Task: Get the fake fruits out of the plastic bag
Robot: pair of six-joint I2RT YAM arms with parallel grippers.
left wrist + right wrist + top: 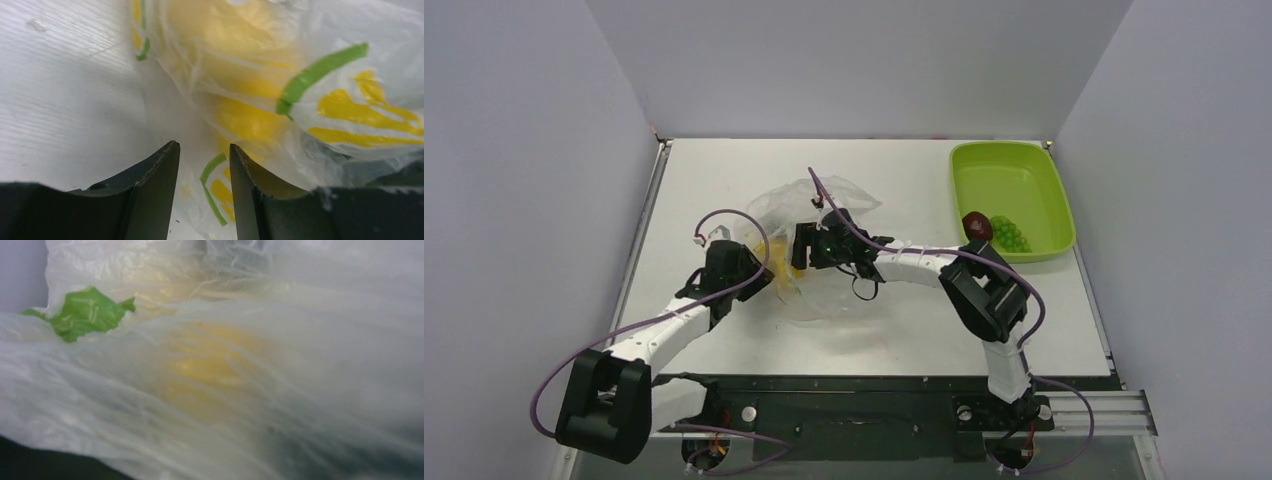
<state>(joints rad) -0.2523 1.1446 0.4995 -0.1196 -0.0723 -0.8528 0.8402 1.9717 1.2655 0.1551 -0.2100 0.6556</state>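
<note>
The plastic bag [816, 215] lies crumpled mid-table, clear film with yellow and green prints. Yellow fake fruits [235, 70] show through the film in the left wrist view, and one yellow fruit [210, 370] shows blurred in the right wrist view. My left gripper [204, 146] is at the bag's left edge, its jaws apart, with printed film lying between and under the fingers [157, 190]. My right gripper [804, 248] reaches into the bag from the right. Film covers its camera and hides its fingers. A dark red fruit [974, 222] and green grapes [1010, 236] lie in the tray.
The lime-green tray [1014, 170] stands at the back right of the white table [724, 175]. Grey walls close in both sides and the back. Purple cables loop off both arms above the bag.
</note>
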